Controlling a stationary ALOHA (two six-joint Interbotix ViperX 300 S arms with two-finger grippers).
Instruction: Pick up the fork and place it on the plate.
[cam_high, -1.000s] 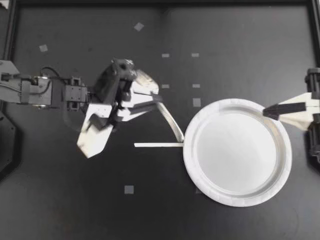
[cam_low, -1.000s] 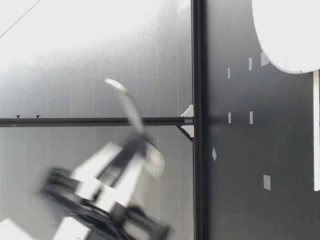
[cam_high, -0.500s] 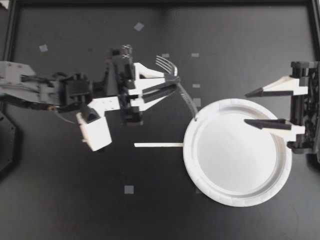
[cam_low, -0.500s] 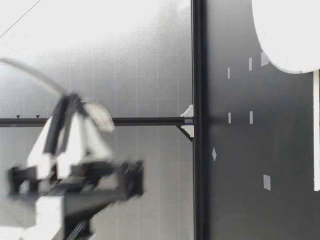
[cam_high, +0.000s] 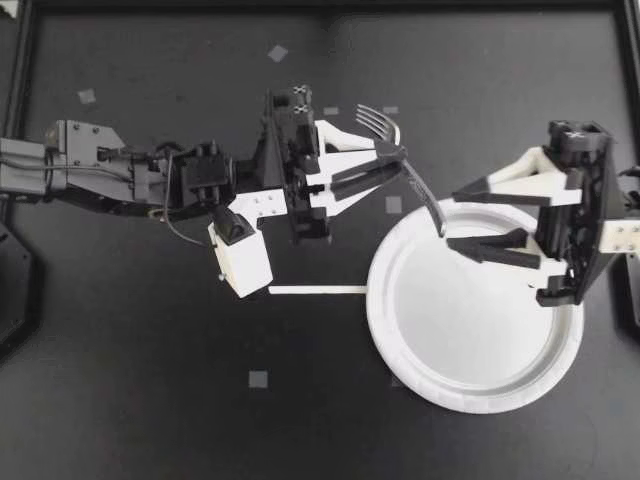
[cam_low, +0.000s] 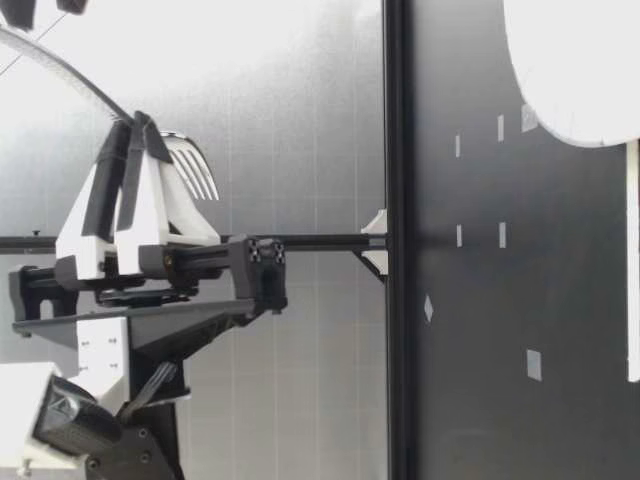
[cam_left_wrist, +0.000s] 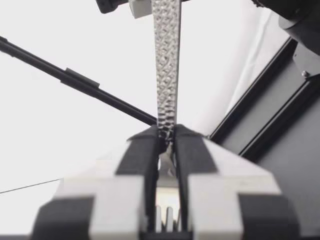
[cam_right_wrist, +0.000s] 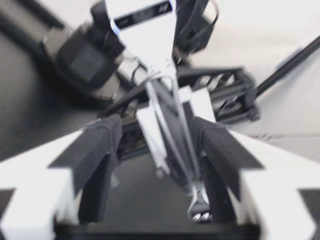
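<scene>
The plate (cam_high: 470, 405) is lying near the bench's (cam_high: 150, 380) right edge, with a strip (cam_high: 318, 290) touching its left rim. The fork (cam_high: 420, 195) is hanging above the plate's rim, clamped in the jaws of my left gripper (cam_high: 398, 160), its handle end sitting just short of the spread jaws of my right gripper (cam_high: 455, 222).

The fork (cam_left_wrist: 166, 65) gripped in my left jaws is bright, glossy metal, and its handle ahead of them is beaten into a fine dimpled pattern. Those jaws are smooth white plastic faced with matt black pads (cam_left_wrist: 137, 160). Under my right jaws, the plate (cam_high: 470, 400) looks like white paper with a matt surface. The tabletop (cam_high: 150, 380) is matt black, dotted with dull grey tape squares (cam_high: 258, 379).
</scene>
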